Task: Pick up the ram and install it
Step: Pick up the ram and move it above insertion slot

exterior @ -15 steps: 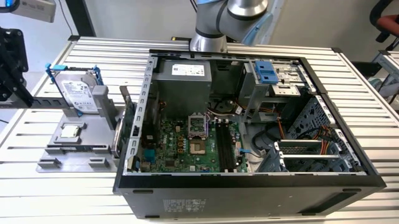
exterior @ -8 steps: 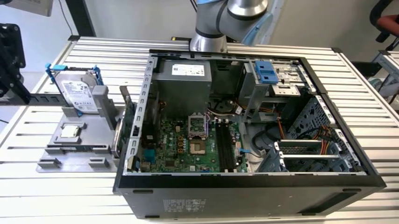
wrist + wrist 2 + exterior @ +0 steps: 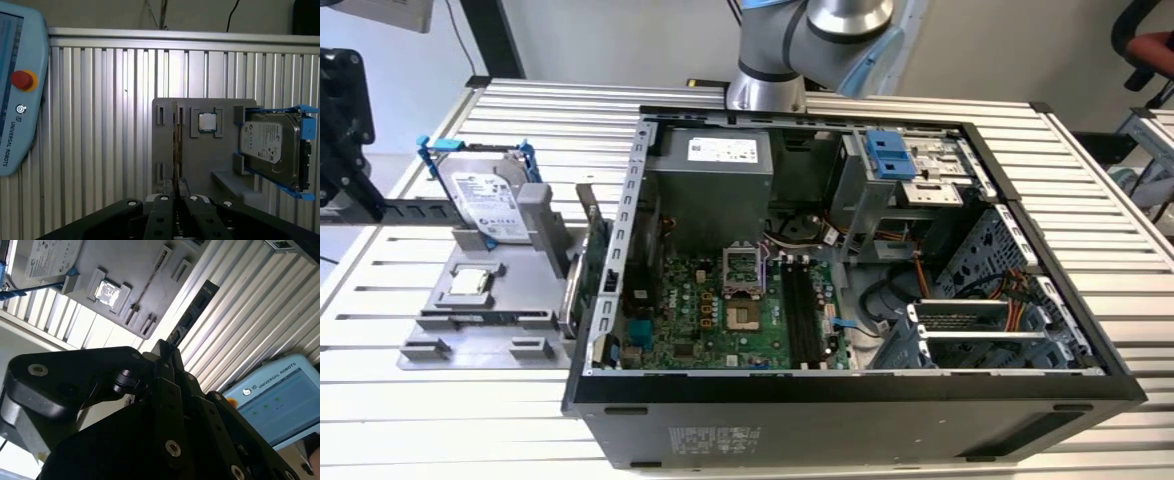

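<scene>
Exterior view: ram [image 3: 424,210] is pinched level in the claw [image 3: 376,208], free end near the hard drive [image 3: 494,205], apart from the computer case [image 3: 854,388] edge. Second wrist view: ram [image 3: 192,315] juts ahead of the claw over open slatted table [image 3: 260,315]. First wrist view: gray tray [image 3: 200,165] is seen beyond the claw

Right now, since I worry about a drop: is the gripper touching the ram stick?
Touching. In the second wrist view the ram stick juts straight out from between the closed fingertips of the gripper.
</scene>
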